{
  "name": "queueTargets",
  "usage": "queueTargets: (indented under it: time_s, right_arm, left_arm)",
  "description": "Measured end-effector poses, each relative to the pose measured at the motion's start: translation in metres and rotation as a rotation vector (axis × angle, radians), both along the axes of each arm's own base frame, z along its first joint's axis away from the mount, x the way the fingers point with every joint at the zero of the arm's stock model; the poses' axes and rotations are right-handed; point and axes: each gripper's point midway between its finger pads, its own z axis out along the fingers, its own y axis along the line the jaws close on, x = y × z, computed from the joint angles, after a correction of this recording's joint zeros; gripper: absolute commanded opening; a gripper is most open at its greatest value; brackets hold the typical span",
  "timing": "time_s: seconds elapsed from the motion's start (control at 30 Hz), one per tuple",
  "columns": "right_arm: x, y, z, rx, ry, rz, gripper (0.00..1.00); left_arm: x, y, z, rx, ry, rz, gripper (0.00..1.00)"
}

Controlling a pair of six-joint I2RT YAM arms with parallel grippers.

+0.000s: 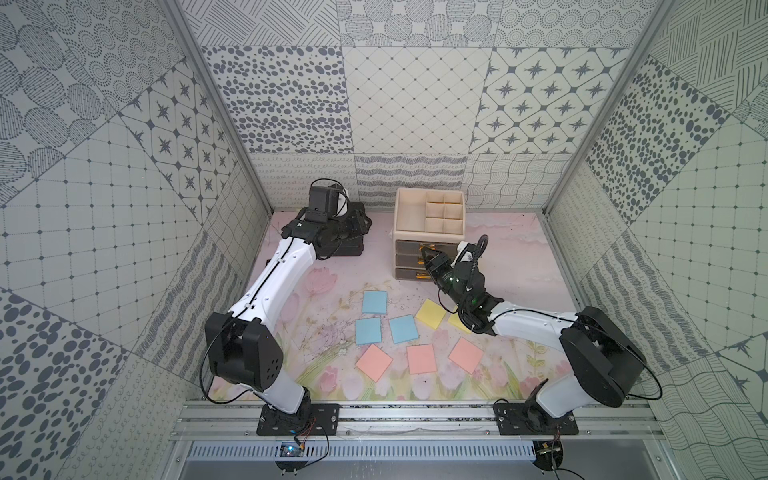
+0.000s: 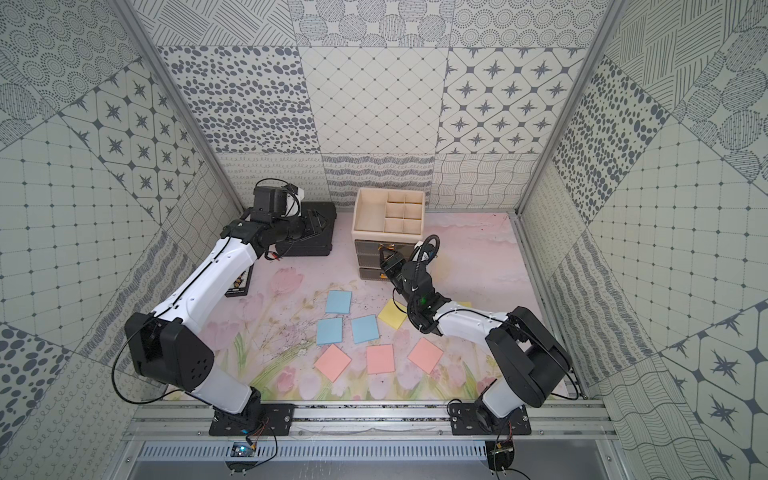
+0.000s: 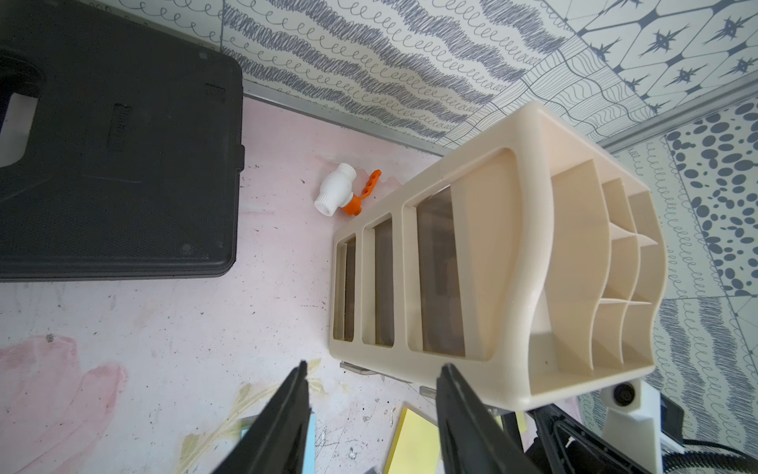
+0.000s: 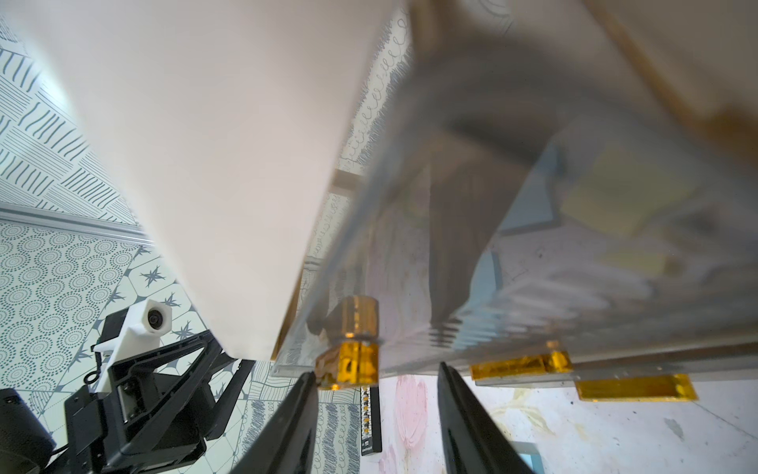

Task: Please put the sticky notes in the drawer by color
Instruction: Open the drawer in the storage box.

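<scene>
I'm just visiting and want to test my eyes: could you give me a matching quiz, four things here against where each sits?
Things:
1 blue notes
2 pink notes
3 black case
4 right claw

Places:
A at the cabinet, by its gold handle
B row nearest the arm bases
C far corner, under the left arm
D between cabinet and pink row

Pairs: 1-D; 2-B; 3-C; 4-A

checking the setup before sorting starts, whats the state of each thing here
drawer: all three drawers look shut
blue sticky notes: three, lying flat
pink sticky notes: three, lying flat
yellow sticky notes: three seen, flat, two partly under the right arm
right gripper: open, jaws around the top gold handle, not closed on it
left gripper: open, empty
black case: closed
</scene>
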Motion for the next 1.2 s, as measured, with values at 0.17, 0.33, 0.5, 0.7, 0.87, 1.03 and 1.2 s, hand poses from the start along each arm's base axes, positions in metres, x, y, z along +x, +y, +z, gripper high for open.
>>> queueTargets:
  time_s: [0.17, 0.33, 0.5, 0.7, 0.87, 1.03, 1.2]
  right_arm:
    - [0.003, 0.000, 0.008, 0.009, -0.014, -0.007, 0.56]
    - [0.004, -0.002, 0.008, 0.009, -0.014, -0.012, 0.56]
    - [0.005, -0.003, 0.007, 0.009, -0.013, -0.019, 0.49]
    - [0.007, -0.004, 0.007, 0.017, -0.014, -0.026, 0.31]
    - [0.007, -0.004, 0.009, 0.024, -0.015, -0.022, 0.28]
    - [0.006, -0.002, 0.010, 0.039, -0.015, -0.015, 0.24]
    - [0.006, -0.002, 0.011, 0.056, -0.009, -0.014, 0.23]
  left_arm:
    - [-0.001, 0.000, -0.003, 0.002, 0.005, 0.000, 0.53]
    - [-0.004, 0.001, -0.003, 0.002, 0.007, 0.000, 0.53]
    - [-0.005, 0.001, -0.005, 0.004, 0.010, 0.000, 0.53]
    - [-0.006, 0.002, -0.003, 0.002, 0.005, -0.001, 0.53]
    - [-0.007, 0.002, -0.003, 0.002, 0.006, -0.001, 0.53]
    - [-0.008, -0.001, -0.003, 0.000, 0.007, -0.009, 0.52]
    - [-0.011, -0.009, 0.001, 0.000, -0.004, -0.033, 0.52]
